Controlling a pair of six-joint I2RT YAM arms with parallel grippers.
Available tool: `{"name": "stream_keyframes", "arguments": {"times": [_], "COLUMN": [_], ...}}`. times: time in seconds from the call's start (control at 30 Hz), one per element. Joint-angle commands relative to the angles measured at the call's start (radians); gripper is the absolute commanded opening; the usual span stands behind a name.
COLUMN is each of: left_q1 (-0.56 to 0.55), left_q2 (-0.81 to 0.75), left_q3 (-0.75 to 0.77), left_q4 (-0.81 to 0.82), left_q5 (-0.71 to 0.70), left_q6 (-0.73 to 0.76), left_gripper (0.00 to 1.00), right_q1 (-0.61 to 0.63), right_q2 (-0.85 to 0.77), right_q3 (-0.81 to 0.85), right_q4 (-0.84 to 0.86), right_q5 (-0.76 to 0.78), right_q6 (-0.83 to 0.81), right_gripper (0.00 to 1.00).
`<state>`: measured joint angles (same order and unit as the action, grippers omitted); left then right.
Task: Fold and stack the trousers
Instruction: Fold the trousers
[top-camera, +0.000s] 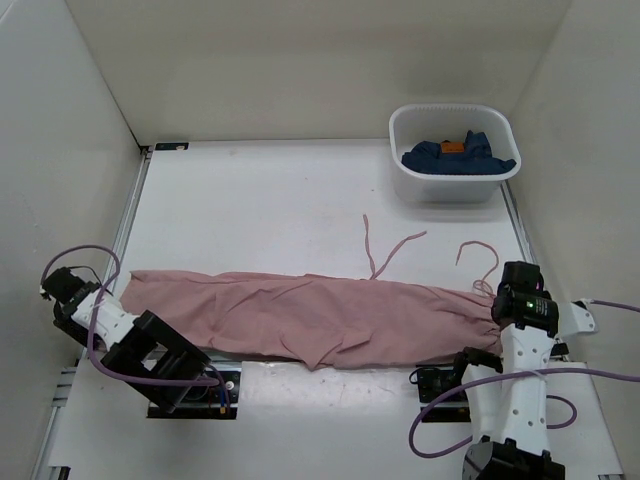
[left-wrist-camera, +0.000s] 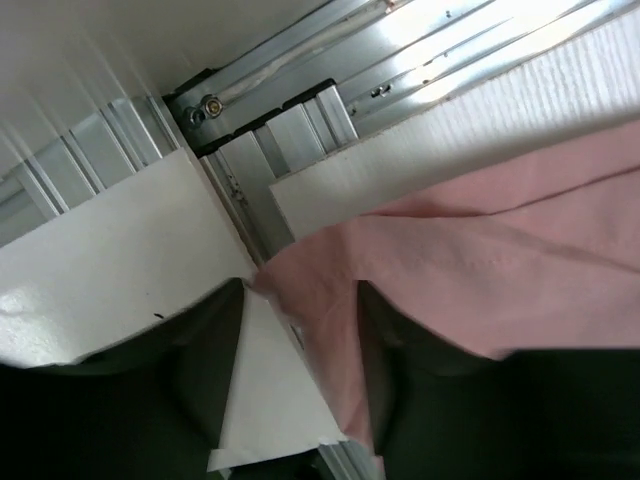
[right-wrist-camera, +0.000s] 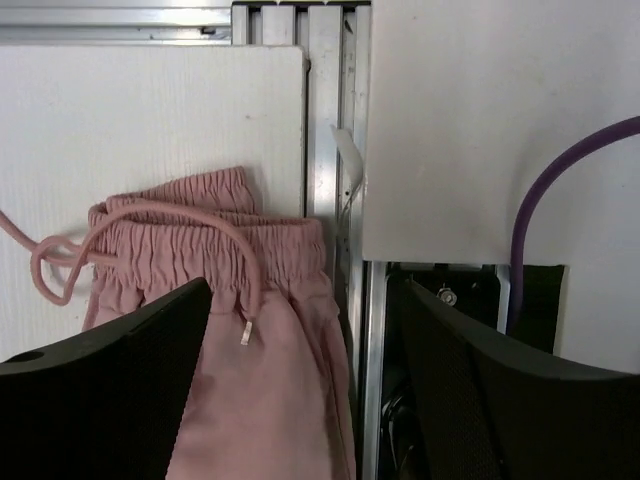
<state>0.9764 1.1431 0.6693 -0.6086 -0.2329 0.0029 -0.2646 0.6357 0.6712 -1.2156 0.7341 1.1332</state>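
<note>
Left claw (left-wrist-camera: 300, 300): fingers (left-wrist-camera: 205, 355) spread. The pink cloth's corner lies in the gap between them, and neither pad visibly presses it. The left arm (top-camera: 130, 335) runs low from its base out to the counter's left edge, with the wrist at the leg end of the trousers (top-camera: 300, 315).

Right claw (right-wrist-camera: 300, 300): fingers (right-wrist-camera: 150, 350) wide apart, poised over the gathered waistband (right-wrist-camera: 200, 240) and pinching nothing. The right arm (top-camera: 520, 380) stands folded nearly upright above its base, with the wrist over the waist end at the counter's right edge, beside the aluminium rail (right-wrist-camera: 325, 100).

The trousers lie in one long, rumpled band across the near part of the counter (top-camera: 260, 200), from one arm to the other. The drawstrings (top-camera: 385, 250) trail loose on the counter beyond the band.

A white tub (top-camera: 455, 188) stands at the far right corner, well apart from the trousers. It holds dark blue garments (top-camera: 470, 158) with an orange patch.
</note>
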Motion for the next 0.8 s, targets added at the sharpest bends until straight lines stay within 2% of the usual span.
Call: {"name": "stream_keyframes", "arguments": {"times": [0.0,0.03,0.1,0.13,0.17,0.23,0.27,0.3,0.37,0.4,0.43,0.5,0.63,0.77], "left_q1": [0.027,0.027,0.027,0.027,0.015,-0.042,-0.121,-0.166,-0.266,-0.359,-0.396,-0.459,-0.522,-0.603], "left_q2": [0.003,-0.006,-0.023,-0.048,-0.060,-0.074,-0.074,-0.074,-0.074,-0.062,-0.053,-0.016,0.096,0.225], "left_q3": [0.016,0.033,0.123,0.163,0.205,0.288,0.288,0.270,0.199,0.158,0.082,0.030,0.068,0.153], "left_q4": [0.023,0.006,-0.041,-0.077,-0.164,-0.248,-0.282,-0.327,-0.327,-0.310,-0.284,-0.171,-0.111,-0.076], "left_q5": [-0.020,-0.007,0.074,0.120,0.168,0.248,0.248,0.248,0.198,0.163,0.089,0.040,0.064,0.076], "left_q6": [-0.003,-0.003,-0.003,-0.003,-0.003,-0.003,-0.003,-0.003,-0.003,-0.003,-0.003,-0.003,-0.003,-0.003], "left_gripper": [0.63,0.67,0.70,0.70,0.70,0.69,0.69,0.67,0.66,0.64,0.64,0.58,0.55,0.54], "right_q1": [-0.002,-0.002,-0.002,-0.002,-0.002,0.019,0.019,0.049,0.083,0.123,0.143,0.200,0.295,0.334], "right_q2": [0.007,-0.014,-0.037,-0.047,-0.033,-0.002,0.042,0.064,0.116,0.130,0.143,0.186,0.301,0.620], "right_q3": [0.056,0.056,0.094,0.106,0.125,0.134,0.134,0.125,0.084,0.056,-0.002,-0.050,-0.068,0.017], "right_q4": [0.015,0.080,0.285,0.325,0.352,0.369,0.369,0.351,0.327,0.327,0.317,0.317,0.416,0.516], "right_q5": [0.099,0.099,-0.052,-0.106,-0.157,-0.284,-0.323,-0.358,-0.430,-0.470,-0.470,-0.470,-0.490,-0.409], "right_q6": [0.019,-0.148,-0.354,-0.421,-0.481,-0.503,-0.503,-0.483,-0.429,-0.405,-0.376,-0.307,-0.274,-0.325], "right_gripper": [0.82,0.82,0.69,0.64,0.54,0.46,0.37,0.32,0.26,0.19,0.16,0.08,0.02,0.00]}}
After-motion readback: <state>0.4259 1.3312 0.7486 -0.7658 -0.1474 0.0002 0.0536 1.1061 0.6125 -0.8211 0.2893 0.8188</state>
